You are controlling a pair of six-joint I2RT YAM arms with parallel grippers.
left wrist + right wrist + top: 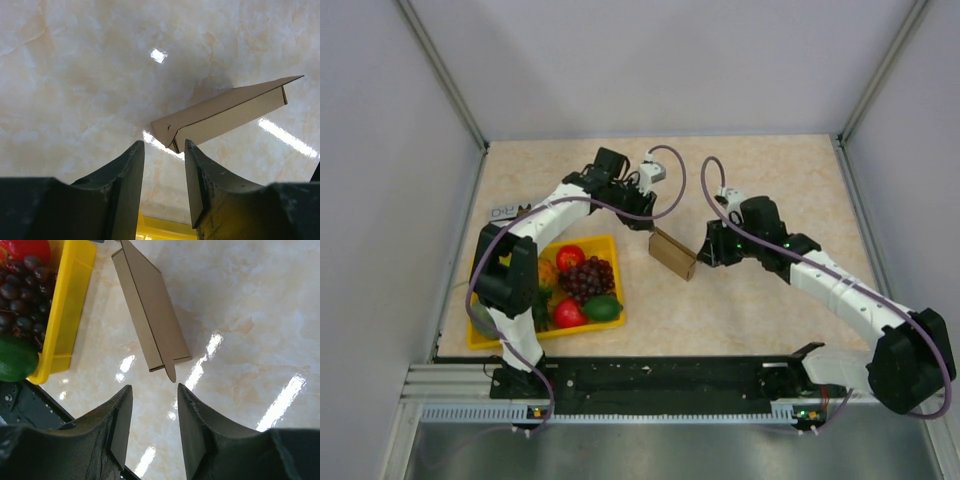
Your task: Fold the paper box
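Observation:
The paper box [672, 254] is a narrow, formed brown cardboard box standing on edge on the marble table, between my two grippers. In the left wrist view the paper box [225, 112] lies just beyond the fingertips of my left gripper [162, 145], whose jaws are open with nothing between them. Seen from the right wrist, the paper box [150, 315] shows a small rounded tab at its near end. My right gripper [154, 388] is open and empty a short way off that tab. From above, the left gripper [638, 222] is at the box's upper left and the right gripper [703, 252] at its right end.
A yellow tray [592, 240] left of the box holds a tomato [570, 257], dark grapes [588, 275] and a green fruit [603, 308]. Its wall [70, 305] runs close beside the box. Grey enclosure walls ring the table.

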